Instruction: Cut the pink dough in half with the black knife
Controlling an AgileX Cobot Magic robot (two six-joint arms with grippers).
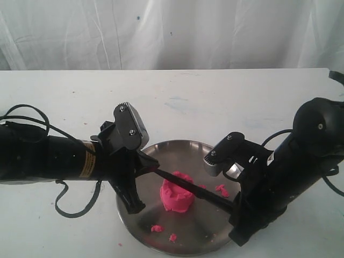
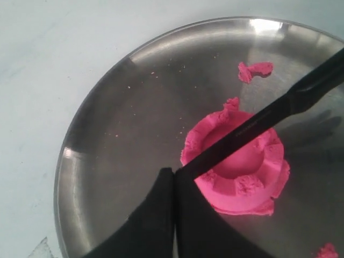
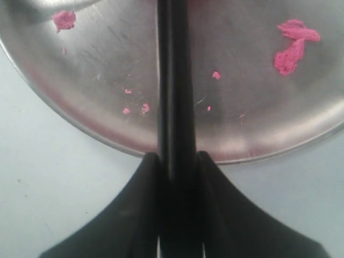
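right gripper [image 3: 176,161] clamping black knife [image 1: 193,189], blade across pink dough [image 1: 177,196], no legible writing

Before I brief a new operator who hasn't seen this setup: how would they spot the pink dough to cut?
Find the round metal plate on the white table. Near its middle, under the black knife, stands the pink dough. It is one cup-shaped lump with a crimped rim, while the other pink bits nearby are just tiny flat crumbs.

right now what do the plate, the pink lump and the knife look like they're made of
Plate: probably steel, brushed, with soft glare and fine scratches. Pink dough: soft matte modelling dough, going by its crimped rim. Black knife: matte black; plastic or coated metal, can't tell.
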